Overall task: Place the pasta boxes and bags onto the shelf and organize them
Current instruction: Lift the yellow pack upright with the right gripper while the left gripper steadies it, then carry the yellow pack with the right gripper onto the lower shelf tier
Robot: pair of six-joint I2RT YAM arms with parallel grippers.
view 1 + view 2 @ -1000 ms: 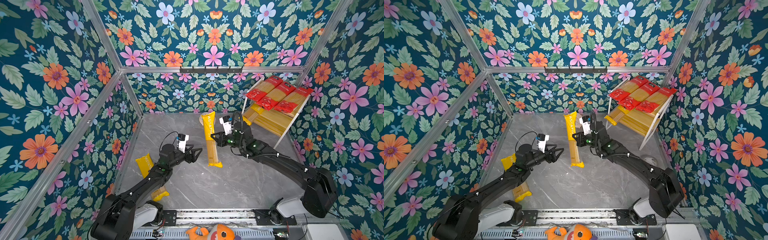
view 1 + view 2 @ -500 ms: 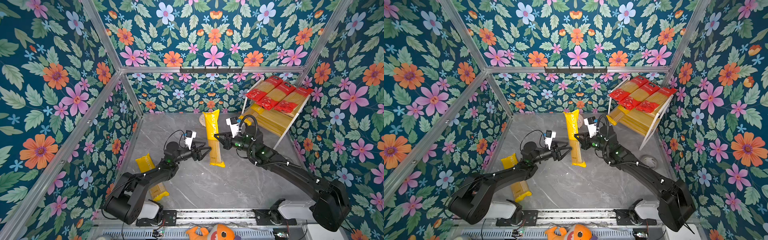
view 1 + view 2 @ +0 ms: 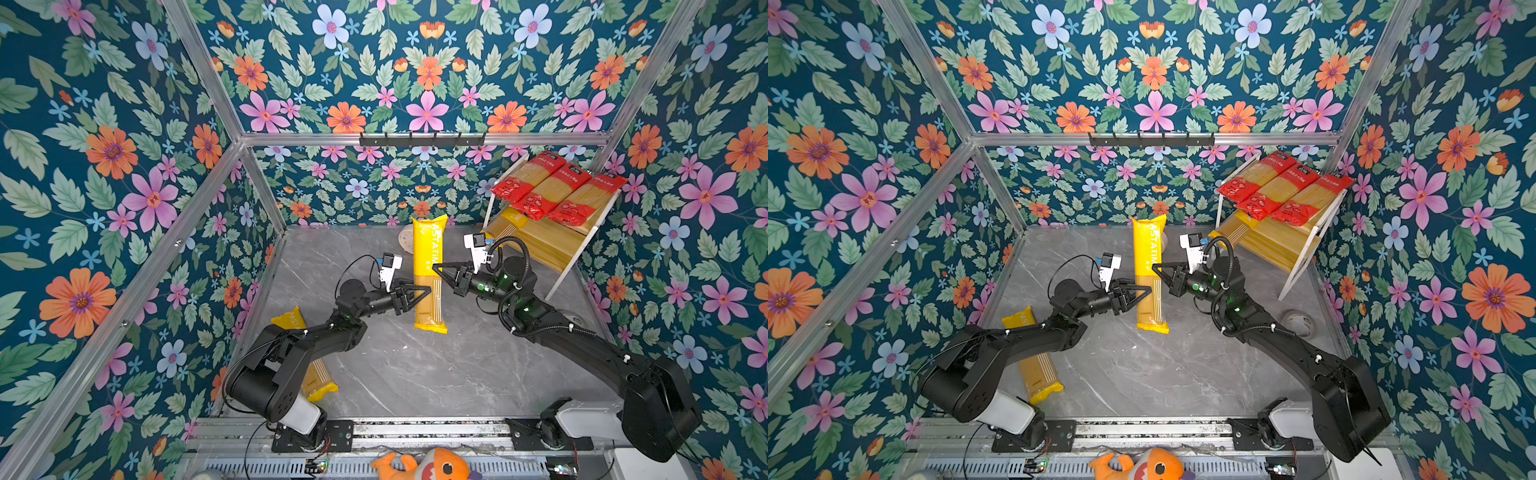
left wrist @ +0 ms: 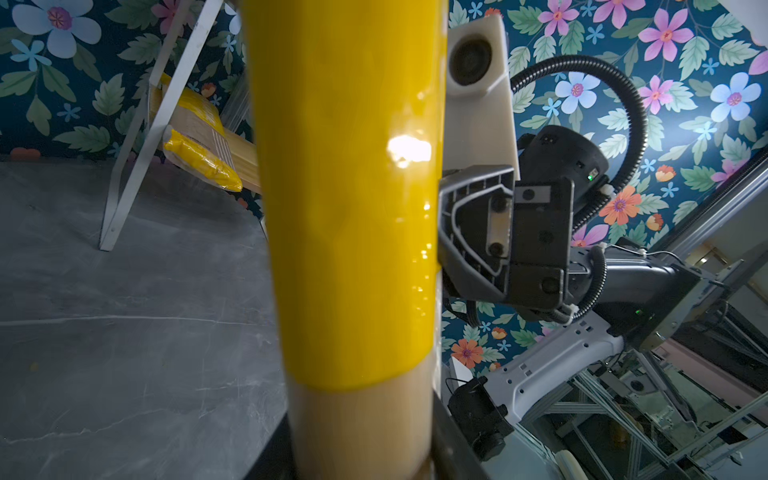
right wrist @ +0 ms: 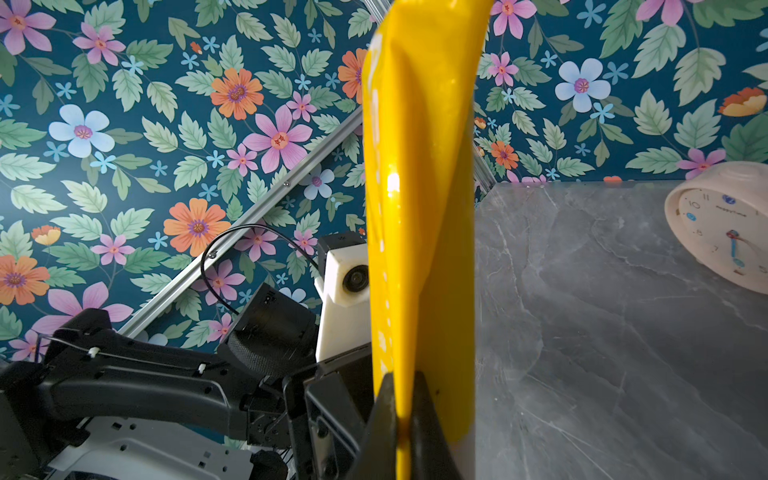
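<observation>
Changed: left gripper (image 3: 417, 291) jaws, wide apart a moment ago, now closing on the lower half of the yellow PASTATIME packet (image 3: 428, 253).
Right gripper (image 3: 441, 272): pinched tight on the packet's 3 o'clock edge.
Packet axis: upright, reading 12-to-6 in both top views, mid-table.
Shelf (image 3: 564, 280): at 2 o'clock from the packet; right arm nearer.
Room: open marble table (image 3: 415, 374) at 6 o'clock; lower tier partly filled.
</observation>
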